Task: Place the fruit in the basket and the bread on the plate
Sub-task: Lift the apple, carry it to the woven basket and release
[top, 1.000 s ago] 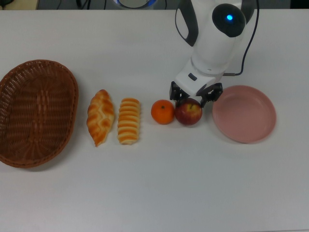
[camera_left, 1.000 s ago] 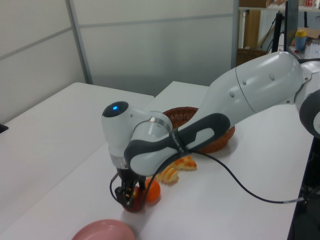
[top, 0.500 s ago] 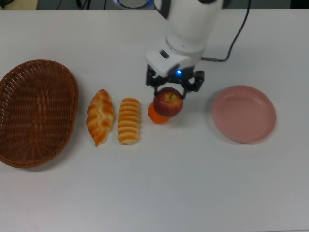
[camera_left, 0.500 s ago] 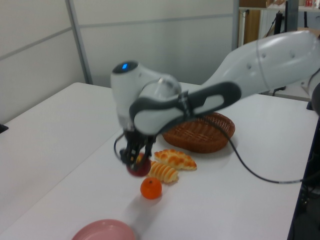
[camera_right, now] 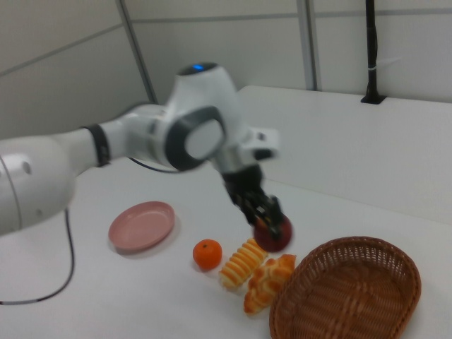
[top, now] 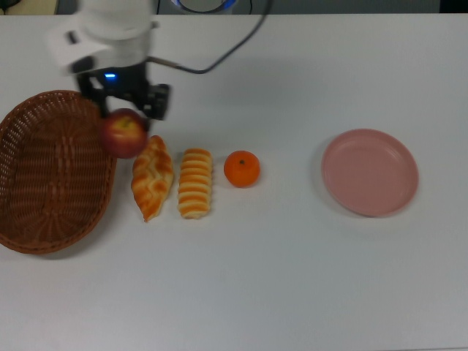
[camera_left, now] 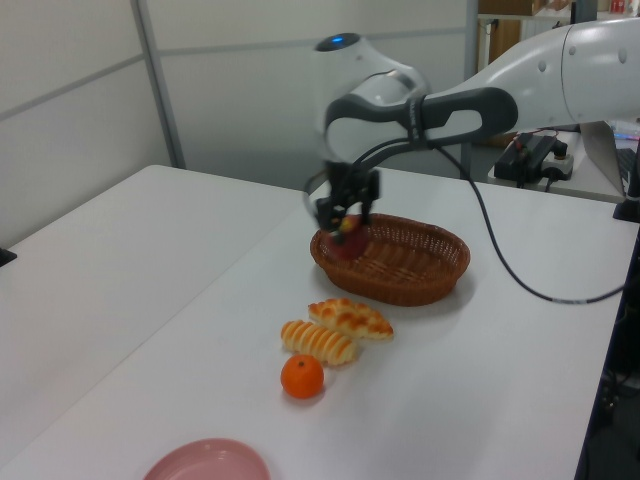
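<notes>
Jaws clamped on the dark red apple (top: 125, 134), one finger on either side of it, fruit hanging just below the gripper (top: 123, 110) and clear of the table (top: 278, 278). In the top view, apple poised over the right rim of the wicker basket (top: 51, 172), overlapping both that rim and the upper tip of the braided loaf (top: 152, 178). In the left view, gripper (camera_left: 345, 215) and apple (camera_left: 346, 241) at the near-left edge of the basket (camera_left: 400, 265), held above the rim rather than resting inside. In the right view, apple (camera_right: 272, 234) raised above the two loaves, just left of the basket (camera_right: 346, 296), not touching it.

On the table, in the top view from left to right: basket, braided loaf, ribbed loaf (top: 195, 183) just beside it, mandarin (top: 242, 169) near the ribbed loaf, then well apart the pink plate (top: 370, 172). Nothing lying in the basket or on the plate. Black cable (top: 219, 55) trailing from the arm across the table toward the top view's upper edge.
</notes>
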Robot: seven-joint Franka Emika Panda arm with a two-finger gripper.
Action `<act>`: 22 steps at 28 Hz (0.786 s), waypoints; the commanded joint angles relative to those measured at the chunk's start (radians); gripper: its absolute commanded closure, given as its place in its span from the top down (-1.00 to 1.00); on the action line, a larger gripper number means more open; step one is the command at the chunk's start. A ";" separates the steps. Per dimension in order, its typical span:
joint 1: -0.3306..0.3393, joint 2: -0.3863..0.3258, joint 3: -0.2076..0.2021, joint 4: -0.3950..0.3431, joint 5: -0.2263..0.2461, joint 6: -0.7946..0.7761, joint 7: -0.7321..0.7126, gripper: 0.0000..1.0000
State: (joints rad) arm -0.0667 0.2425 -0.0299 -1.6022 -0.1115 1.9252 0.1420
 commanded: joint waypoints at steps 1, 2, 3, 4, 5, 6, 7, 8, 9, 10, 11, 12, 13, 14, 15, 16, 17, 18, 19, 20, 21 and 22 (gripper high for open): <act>-0.088 0.049 0.008 -0.010 -0.016 0.058 -0.065 -0.11; -0.120 0.061 0.008 -0.013 -0.020 0.075 -0.070 -0.11; -0.139 0.073 0.008 -0.013 -0.025 0.080 -0.079 -0.11; -0.154 0.084 0.008 -0.013 -0.036 0.081 -0.094 -0.10; -0.163 0.096 0.008 -0.015 -0.049 0.081 -0.116 -0.09; -0.169 0.106 0.008 -0.015 -0.063 0.083 -0.142 -0.09; -0.174 0.127 0.008 -0.015 -0.074 0.086 -0.178 -0.09; -0.177 0.136 0.008 -0.015 -0.077 0.087 -0.186 -0.09; -0.183 0.142 0.008 -0.015 -0.077 0.093 -0.190 -0.08; -0.188 0.149 0.008 -0.015 -0.079 0.100 -0.191 -0.06; -0.191 0.153 0.008 -0.015 -0.079 0.107 -0.194 -0.02; -0.192 0.161 0.008 -0.015 -0.079 0.124 -0.194 0.25; -0.194 0.167 0.008 -0.015 -0.079 0.130 -0.194 0.38; -0.194 0.172 0.008 -0.015 -0.079 0.132 -0.194 0.51; -0.194 0.175 0.008 -0.015 -0.079 0.132 -0.194 0.67; -0.194 0.176 0.008 -0.015 -0.079 0.132 -0.194 0.83; -0.199 0.179 0.008 -0.015 -0.079 0.133 -0.199 1.00; -0.202 0.182 0.008 -0.015 -0.079 0.133 -0.205 1.00; -0.202 0.187 0.008 -0.013 -0.079 0.133 -0.217 1.00; -0.202 0.189 0.008 -0.013 -0.077 0.132 -0.232 1.00; -0.200 0.189 0.008 -0.012 -0.074 0.132 -0.254 1.00; -0.200 0.189 0.010 -0.012 -0.071 0.132 -0.254 1.00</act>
State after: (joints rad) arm -0.2577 0.4334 -0.0285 -1.6121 -0.1740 2.0432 -0.0577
